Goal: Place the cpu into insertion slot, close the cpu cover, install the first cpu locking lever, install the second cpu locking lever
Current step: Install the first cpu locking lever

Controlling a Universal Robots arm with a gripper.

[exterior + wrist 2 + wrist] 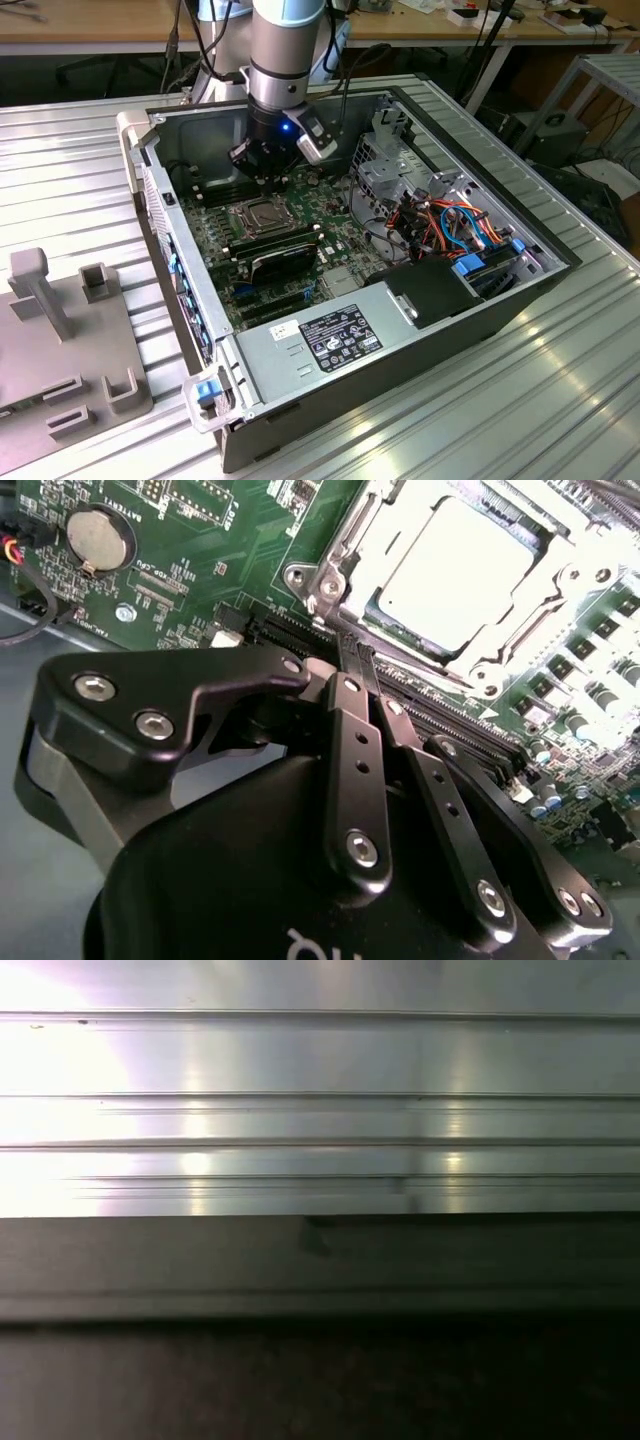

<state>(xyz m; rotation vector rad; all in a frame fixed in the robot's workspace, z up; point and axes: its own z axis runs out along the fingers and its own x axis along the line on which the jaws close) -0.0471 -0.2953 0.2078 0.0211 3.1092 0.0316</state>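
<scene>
The cpu (452, 565), with its silvery top, lies flat in the insertion slot (258, 214) on the green board. The cpu cover (525, 608), a silver frame, lies down around it. A thin metal lever (347, 532) runs along one side of the socket. My gripper (350, 658) has black fingers drawn together with nothing between them, and its tip sits just off the socket's corner. In the exterior view my gripper (264, 166) hangs low over the board, just behind the socket.
The open computer case (180, 300) lies on a ribbed aluminium table (520, 400). A black card (285, 258) stands in front of the socket. Drive cages and coloured cables (450, 225) fill the exterior view's right. A coin battery (98, 537) is on the board.
</scene>
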